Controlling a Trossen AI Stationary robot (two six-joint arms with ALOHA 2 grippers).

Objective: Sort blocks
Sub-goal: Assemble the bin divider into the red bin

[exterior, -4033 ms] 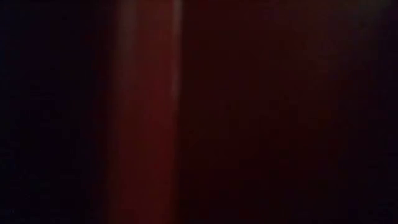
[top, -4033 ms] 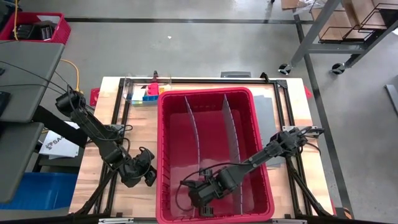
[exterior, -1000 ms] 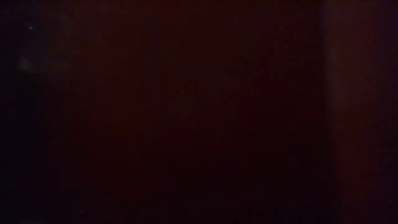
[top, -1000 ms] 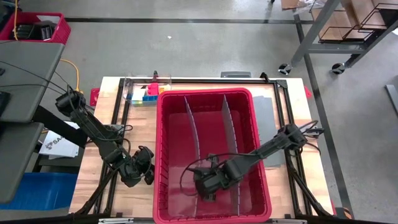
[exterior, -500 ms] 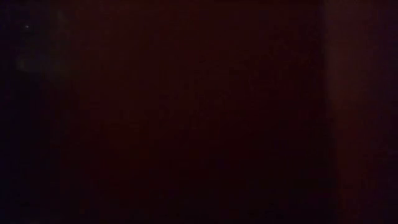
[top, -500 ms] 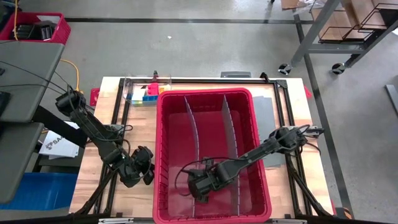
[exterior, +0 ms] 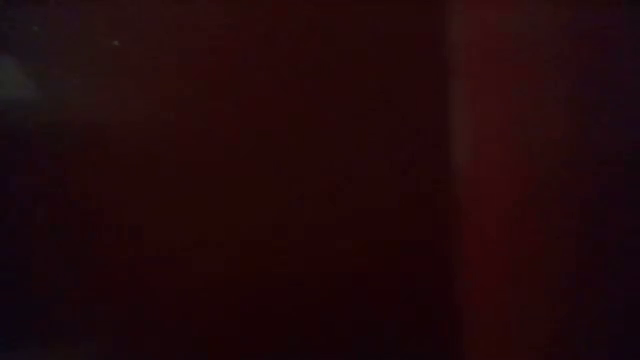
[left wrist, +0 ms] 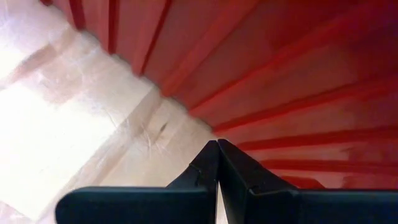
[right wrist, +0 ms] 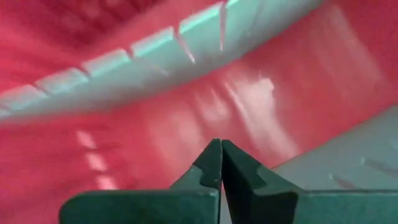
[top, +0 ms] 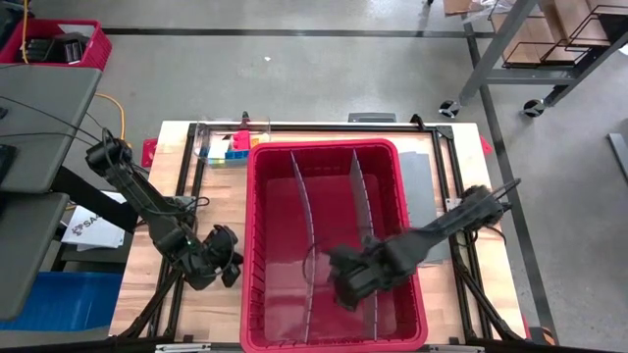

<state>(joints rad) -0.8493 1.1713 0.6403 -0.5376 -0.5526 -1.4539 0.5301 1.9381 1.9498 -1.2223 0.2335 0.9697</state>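
one red bin [top: 412, 167], two divider sheets [top: 296, 196], two arms [top: 147, 201]

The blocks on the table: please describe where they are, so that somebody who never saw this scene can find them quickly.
Find the large red bin in the middle of the wooden table. Go to its far left corner; just outside it, beside the black frame, sits a small cluster of blocks. They are the only small pieces in mixed blue, red, yellow and green; the bin's own grey dividers are long and thin.

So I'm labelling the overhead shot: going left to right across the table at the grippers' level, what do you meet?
Left gripper, shut, beside the bin → red bin's left wall → left grey divider → right gripper, shut, inside the bin → bin's right wall.
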